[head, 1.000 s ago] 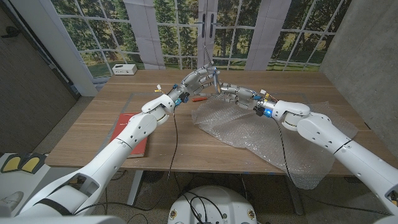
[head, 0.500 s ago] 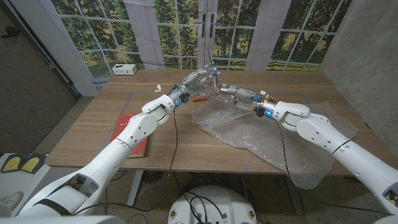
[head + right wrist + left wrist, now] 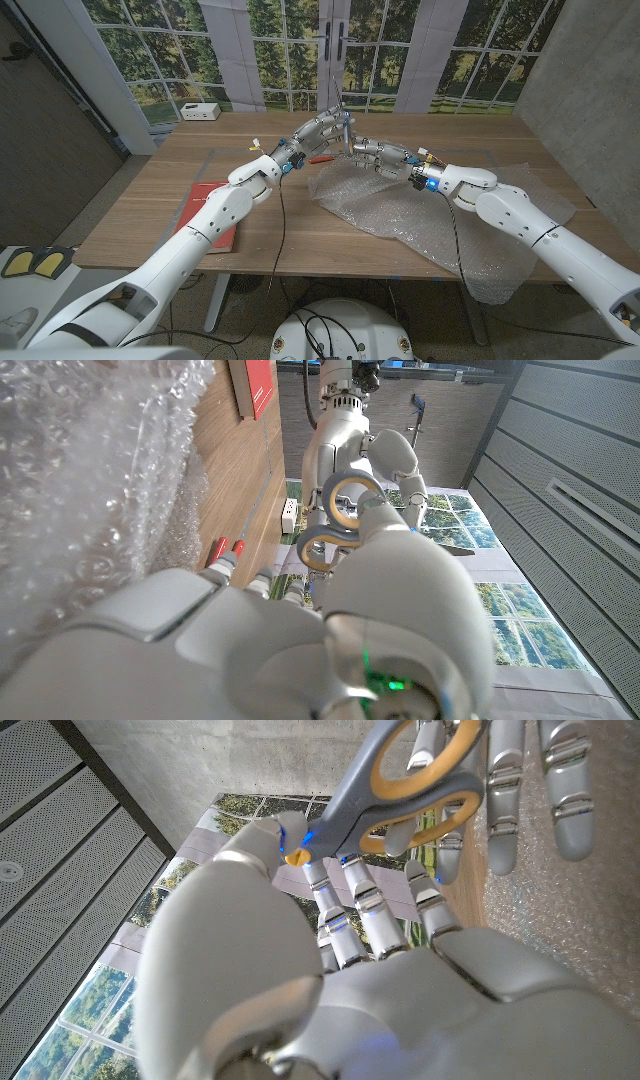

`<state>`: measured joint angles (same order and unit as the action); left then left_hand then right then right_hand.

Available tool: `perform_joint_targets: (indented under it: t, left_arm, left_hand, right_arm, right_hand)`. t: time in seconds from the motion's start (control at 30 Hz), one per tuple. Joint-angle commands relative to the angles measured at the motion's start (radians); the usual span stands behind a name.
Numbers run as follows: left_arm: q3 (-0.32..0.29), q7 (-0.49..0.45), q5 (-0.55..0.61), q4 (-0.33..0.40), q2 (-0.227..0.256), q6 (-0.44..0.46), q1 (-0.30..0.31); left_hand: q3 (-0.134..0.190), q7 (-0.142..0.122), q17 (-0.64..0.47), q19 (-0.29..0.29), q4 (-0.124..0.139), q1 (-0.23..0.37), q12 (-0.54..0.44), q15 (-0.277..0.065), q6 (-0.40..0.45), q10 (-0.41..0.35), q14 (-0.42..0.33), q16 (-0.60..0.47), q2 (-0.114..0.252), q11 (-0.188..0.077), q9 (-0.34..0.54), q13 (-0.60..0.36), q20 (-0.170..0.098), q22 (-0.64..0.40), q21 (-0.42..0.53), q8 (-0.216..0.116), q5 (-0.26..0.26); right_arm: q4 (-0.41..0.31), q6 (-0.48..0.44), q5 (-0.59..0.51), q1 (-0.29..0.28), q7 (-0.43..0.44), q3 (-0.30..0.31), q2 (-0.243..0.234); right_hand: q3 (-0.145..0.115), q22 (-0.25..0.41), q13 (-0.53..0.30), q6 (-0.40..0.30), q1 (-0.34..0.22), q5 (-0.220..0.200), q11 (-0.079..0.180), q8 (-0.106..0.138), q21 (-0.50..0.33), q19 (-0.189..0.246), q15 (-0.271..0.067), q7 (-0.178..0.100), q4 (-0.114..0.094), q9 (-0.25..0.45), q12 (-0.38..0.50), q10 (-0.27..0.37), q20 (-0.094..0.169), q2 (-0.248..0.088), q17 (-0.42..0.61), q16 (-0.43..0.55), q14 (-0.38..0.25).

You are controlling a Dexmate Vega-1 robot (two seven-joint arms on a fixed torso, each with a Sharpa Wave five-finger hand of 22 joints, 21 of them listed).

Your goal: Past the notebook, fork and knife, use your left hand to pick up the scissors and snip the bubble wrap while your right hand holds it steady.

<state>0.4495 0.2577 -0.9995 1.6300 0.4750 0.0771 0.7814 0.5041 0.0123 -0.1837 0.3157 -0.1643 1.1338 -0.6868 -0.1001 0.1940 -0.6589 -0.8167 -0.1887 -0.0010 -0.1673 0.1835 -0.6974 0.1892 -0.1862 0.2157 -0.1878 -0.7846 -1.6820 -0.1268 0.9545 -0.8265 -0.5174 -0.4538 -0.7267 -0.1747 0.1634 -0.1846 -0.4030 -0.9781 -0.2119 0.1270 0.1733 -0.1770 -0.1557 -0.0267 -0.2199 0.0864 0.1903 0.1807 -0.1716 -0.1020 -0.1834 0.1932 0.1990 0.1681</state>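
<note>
Scissors (image 3: pixel 340 125), one pair, grey blades and yellow-lined grey handles, raised above the table's (image 3: pixel 150 215) far middle, blades toward 12 o'clock; position unchanged from a second ago. Left hand (image 3: pixel 318 130) grasps them, thumb and fingers near the pivot per the left wrist view (image 3: pixel 410 770). Right hand (image 3: pixel 378 155) at 3 o'clock of the scissors, fingers stretched toward them; it has crept slightly leftward. Whether it grasps anything cannot be told. Red notebook (image 3: pixel 212 212), one, at 8 o'clock near the front-left edge; no legible writing. Bubble wrap (image 3: pixel 420 215), one clear sheet, spread from centre toward 4 o'clock, overhanging the front edge. White box (image 3: pixel 201 111), one, far-left corner.
</note>
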Motion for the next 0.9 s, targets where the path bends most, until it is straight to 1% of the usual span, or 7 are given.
perform_joint_targets:
  t: [0.03, 0.2, 0.47, 0.63, 0.7, 0.77, 0.9]
  left_arm:
    - [0.005, 0.008, -0.001, -0.011, -0.003, 0.005, -0.002]
    - [0.007, 0.018, -0.001, -0.021, -0.009, 0.003, -0.008]
    - [0.008, 0.034, -0.005, -0.035, -0.017, 0.0, -0.016]
    - [0.008, 0.046, -0.003, -0.043, -0.021, -0.008, -0.019]
    - [0.008, 0.046, -0.004, -0.045, -0.023, -0.008, -0.019]
    - [0.008, 0.047, -0.004, -0.046, -0.023, -0.008, -0.018]
    - [0.008, 0.052, -0.005, -0.048, -0.023, -0.008, -0.017]
  left_hand:
    - [0.0, -0.001, -0.002, 0.001, 0.002, 0.001, -0.139, -0.038, -0.002, -0.029, -0.01, -0.004, 0.005, -0.027, 0.003, -0.005, -0.005, -0.003, 0.002, 0.0, -0.004]
    - [-0.001, -0.002, -0.003, 0.002, 0.002, 0.001, -0.138, -0.039, -0.001, -0.03, -0.01, -0.005, 0.005, -0.025, 0.003, -0.002, -0.005, -0.003, 0.002, -0.001, -0.003]
    - [0.001, -0.002, -0.002, 0.002, 0.001, 0.004, -0.14, -0.04, -0.002, -0.032, -0.01, -0.004, 0.007, -0.027, 0.003, -0.003, -0.005, -0.003, 0.002, -0.001, -0.004]
    - [-0.001, -0.001, -0.003, 0.002, 0.001, 0.006, -0.139, -0.041, -0.002, -0.031, -0.008, -0.004, 0.008, -0.027, 0.003, -0.003, -0.004, -0.003, 0.002, -0.001, -0.003]
    - [0.0, -0.002, -0.003, 0.003, 0.001, 0.007, -0.139, -0.042, -0.002, -0.032, -0.008, -0.004, 0.008, -0.029, 0.003, -0.002, -0.005, -0.003, 0.002, -0.001, -0.003]
    - [-0.002, -0.001, -0.004, 0.002, -0.001, 0.01, -0.14, -0.042, -0.003, -0.03, -0.007, -0.005, 0.008, -0.029, 0.003, -0.004, -0.005, -0.003, 0.002, -0.001, -0.002]
    - [-0.001, -0.002, -0.003, 0.003, -0.001, 0.012, -0.14, -0.043, -0.003, -0.029, -0.008, -0.005, 0.009, -0.029, 0.003, -0.004, -0.006, -0.003, 0.002, -0.001, -0.002]
  right_arm:
    - [0.022, 0.001, -0.009, 0.006, -0.02, -0.002, -0.002]
    - [0.028, 0.008, -0.024, 0.017, -0.037, -0.008, -0.005]
    - [0.041, 0.01, -0.025, 0.026, -0.058, -0.009, -0.006]
    - [0.031, 0.007, -0.029, 0.02, -0.049, -0.004, -0.016]
    - [0.024, 0.002, -0.029, 0.016, -0.038, -0.002, -0.019]
    - [0.024, 0.005, -0.027, 0.014, -0.04, 0.0, -0.018]
    - [0.037, 0.023, -0.037, 0.023, -0.071, -0.008, -0.014]
  right_hand:
    - [-0.014, 0.003, -0.003, -0.009, 0.0, -0.008, -0.001, 0.01, -0.003, -0.007, -0.013, -0.001, -0.002, 0.004, 0.006, -0.094, 0.002, -0.01, 0.002, -0.001, 0.218]
    - [-0.021, 0.003, -0.003, -0.021, 0.0, -0.007, 0.003, 0.016, -0.003, -0.008, -0.015, 0.001, -0.005, 0.005, 0.008, -0.095, 0.002, -0.011, 0.002, 0.0, 0.219]
    - [-0.026, 0.003, -0.003, -0.009, 0.006, -0.004, 0.002, 0.013, -0.004, -0.011, -0.012, 0.041, -0.012, 0.004, 0.007, -0.102, -0.004, -0.006, 0.002, 0.001, 0.224]
    - [-0.025, 0.003, -0.003, -0.005, 0.01, -0.003, 0.001, 0.012, -0.004, -0.011, -0.012, 0.052, -0.015, 0.004, 0.008, -0.102, -0.008, -0.002, 0.002, 0.001, 0.225]
    - [-0.02, 0.003, -0.003, -0.016, 0.017, 0.0, 0.0, 0.016, -0.006, -0.01, -0.01, 0.079, -0.016, 0.003, 0.011, -0.098, -0.011, 0.012, 0.001, 0.002, 0.224]
    - [-0.019, 0.003, -0.003, -0.017, 0.02, 0.0, -0.001, 0.017, -0.006, -0.009, -0.011, 0.095, -0.016, 0.003, 0.011, -0.098, -0.011, 0.014, 0.001, 0.002, 0.225]
    - [-0.018, 0.003, -0.003, 0.009, 0.026, 0.001, -0.004, 0.008, -0.004, -0.018, -0.009, 0.095, -0.019, 0.002, 0.007, -0.115, -0.012, 0.014, 0.001, 0.0, 0.232]
